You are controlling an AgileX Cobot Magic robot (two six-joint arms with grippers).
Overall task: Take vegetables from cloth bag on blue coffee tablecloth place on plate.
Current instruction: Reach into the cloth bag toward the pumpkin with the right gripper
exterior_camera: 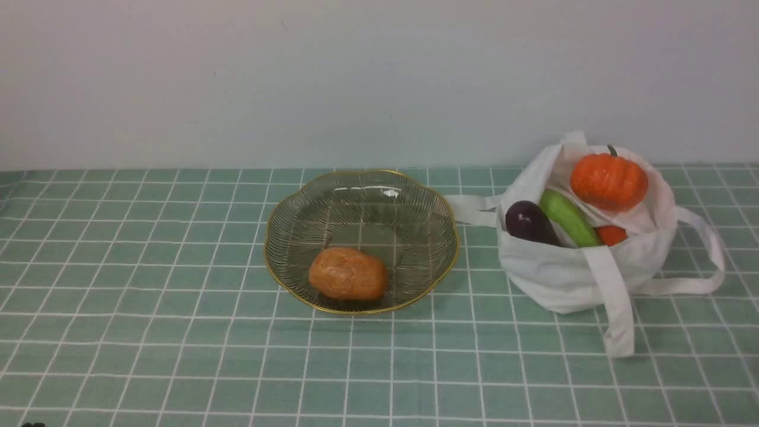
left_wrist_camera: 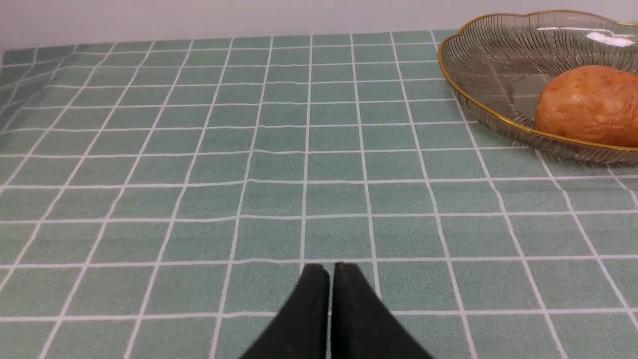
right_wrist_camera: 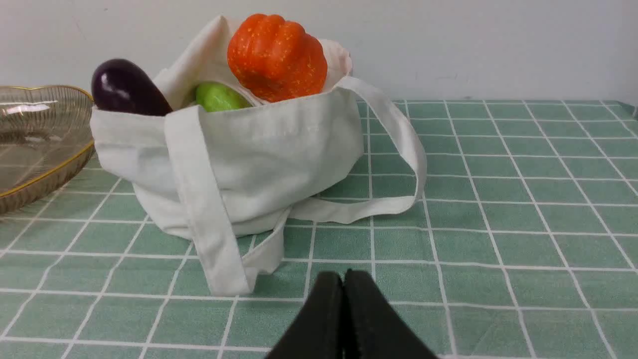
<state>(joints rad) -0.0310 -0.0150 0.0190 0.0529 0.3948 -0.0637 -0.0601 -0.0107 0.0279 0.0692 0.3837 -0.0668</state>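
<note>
Your left pincer (left_wrist_camera: 331,273) and right pincer (right_wrist_camera: 344,279) are pressed together, empty; the potato (exterior_camera: 348,274) lies in the plate (exterior_camera: 367,204).

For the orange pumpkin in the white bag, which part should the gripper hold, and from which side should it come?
Grip the pumpkin across its round ribbed body, probably from above. It sits highest in the cloth bag, so its top is free, while fabric lies behind it and the cucumber lies beside it. The stem looks too small to hold.
</note>
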